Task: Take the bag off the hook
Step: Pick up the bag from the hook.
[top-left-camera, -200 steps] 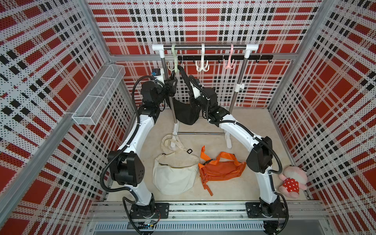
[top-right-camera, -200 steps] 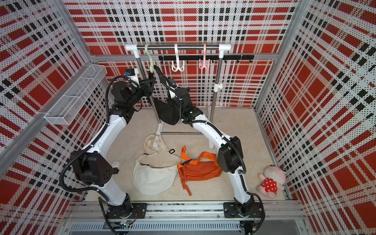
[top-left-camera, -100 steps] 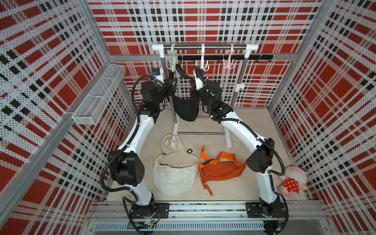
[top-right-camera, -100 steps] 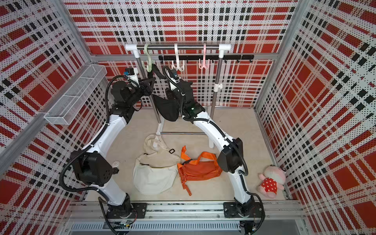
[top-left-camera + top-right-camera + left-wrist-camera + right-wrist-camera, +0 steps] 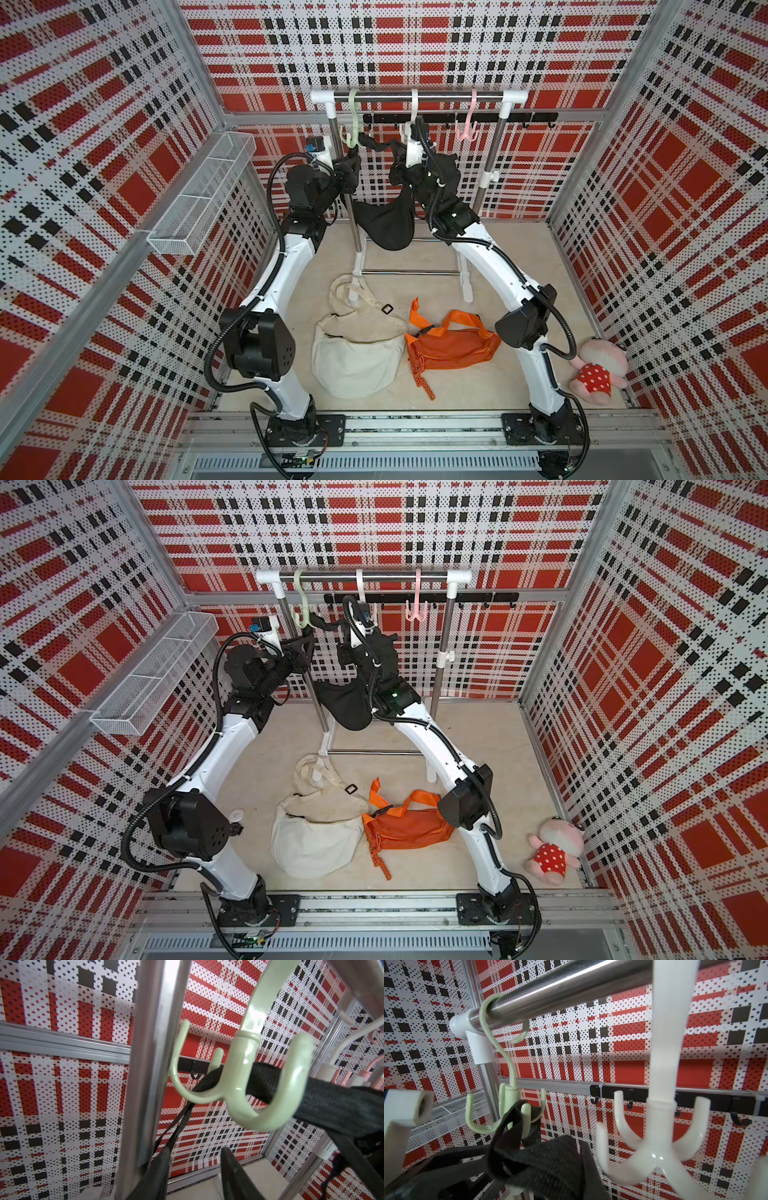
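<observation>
The black bag (image 5: 388, 224) (image 5: 347, 706) hangs under the rail, its black strap (image 5: 332, 1105) still looped through a prong of the green hook (image 5: 353, 133) (image 5: 249, 1084) (image 5: 508, 1101). My right gripper (image 5: 397, 164) (image 5: 550, 1172) is shut on the strap (image 5: 550, 1167), high up beside the white hook (image 5: 658, 1126), holding it slack to the right of the green hook. My left gripper (image 5: 351, 166) (image 5: 195, 1167) stands open just below the green hook, next to the rack's left post (image 5: 145, 1064), with nothing between its fingers.
A cream bag (image 5: 357, 353) and an orange bag (image 5: 453, 345) lie on the floor between the arms. A plush toy (image 5: 598, 370) sits at the right wall. A wire basket (image 5: 203, 195) hangs on the left wall. A pink hook (image 5: 469, 124) hangs on the rail (image 5: 449, 96).
My right gripper has shut on the strap and risen toward the rail, lifting the black bag a little. The left gripper has narrowed slightly and stayed in place.
</observation>
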{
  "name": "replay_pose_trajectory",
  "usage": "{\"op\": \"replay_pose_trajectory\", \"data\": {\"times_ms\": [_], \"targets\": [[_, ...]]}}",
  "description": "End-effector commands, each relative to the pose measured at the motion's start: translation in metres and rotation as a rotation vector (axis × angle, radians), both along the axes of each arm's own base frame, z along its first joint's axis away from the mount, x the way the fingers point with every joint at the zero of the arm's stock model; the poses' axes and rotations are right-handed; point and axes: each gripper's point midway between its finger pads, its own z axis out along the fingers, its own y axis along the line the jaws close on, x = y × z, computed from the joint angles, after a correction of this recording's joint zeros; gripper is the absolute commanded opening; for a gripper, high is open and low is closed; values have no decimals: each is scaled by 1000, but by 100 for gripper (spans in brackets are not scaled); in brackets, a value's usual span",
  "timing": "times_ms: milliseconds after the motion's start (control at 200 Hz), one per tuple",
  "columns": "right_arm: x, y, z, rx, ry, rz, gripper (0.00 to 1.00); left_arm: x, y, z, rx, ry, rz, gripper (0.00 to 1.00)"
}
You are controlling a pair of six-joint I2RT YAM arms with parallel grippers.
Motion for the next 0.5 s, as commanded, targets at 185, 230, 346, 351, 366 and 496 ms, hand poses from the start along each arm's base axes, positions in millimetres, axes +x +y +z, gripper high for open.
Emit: {"op": "replay_pose_trajectory", "data": {"times_ms": [185, 230, 346, 351, 366, 496], "targets": [[-7, -16, 14, 163, 107, 50, 0, -16, -36, 30, -11, -82, -92, 37], [-8, -15, 15, 174, 113, 63, 0, -20, -39, 34, -20, -90, -101, 37], [-6, -9, 5, 163, 137, 83, 0, -32, -48, 46, -65, -116, -161, 38], [-6, -9, 5, 163, 138, 84, 0, -33, -48, 47, -68, -116, -164, 38], [-6, -8, 3, 159, 142, 85, 0, -35, -48, 49, -75, -125, -173, 39], [-5, -6, -10, 132, 167, 89, 0, -46, -50, 62, -190, -132, -277, 43]]}}
